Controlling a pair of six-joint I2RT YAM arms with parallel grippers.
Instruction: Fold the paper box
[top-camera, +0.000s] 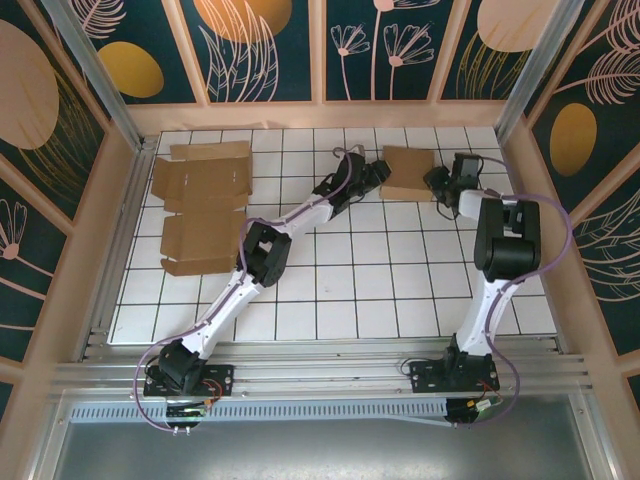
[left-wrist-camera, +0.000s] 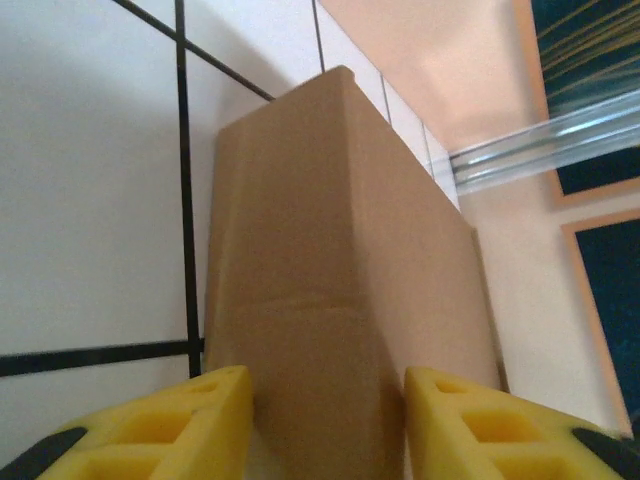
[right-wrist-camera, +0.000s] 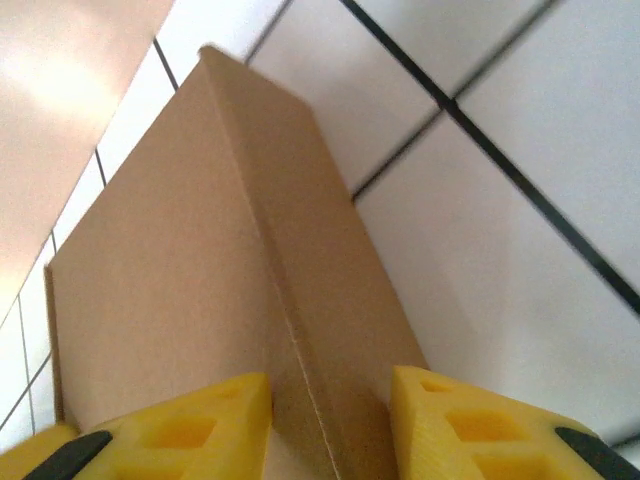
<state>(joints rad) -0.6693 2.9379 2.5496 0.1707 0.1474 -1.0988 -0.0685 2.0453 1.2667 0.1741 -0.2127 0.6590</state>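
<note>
The paper box (top-camera: 408, 172) is a brown cardboard box, folded up, at the back right of the white gridded table (top-camera: 340, 300). My left gripper (top-camera: 381, 173) is at its left end. In the left wrist view the yellow fingers (left-wrist-camera: 215, 420) are apart at the paper box (left-wrist-camera: 340, 260), so the left gripper (left-wrist-camera: 328, 385) is part open. My right gripper (top-camera: 437, 181) is at the box's right end. In the right wrist view the right gripper (right-wrist-camera: 330, 385) is part open across a side wall of the paper box (right-wrist-camera: 200, 260), along its crease.
One flat unfolded cardboard blank lies at the table's left side. Patterned walls and metal posts (top-camera: 95, 70) enclose the table. A metal rail (top-camera: 320, 375) runs along the near edge by the arm bases.
</note>
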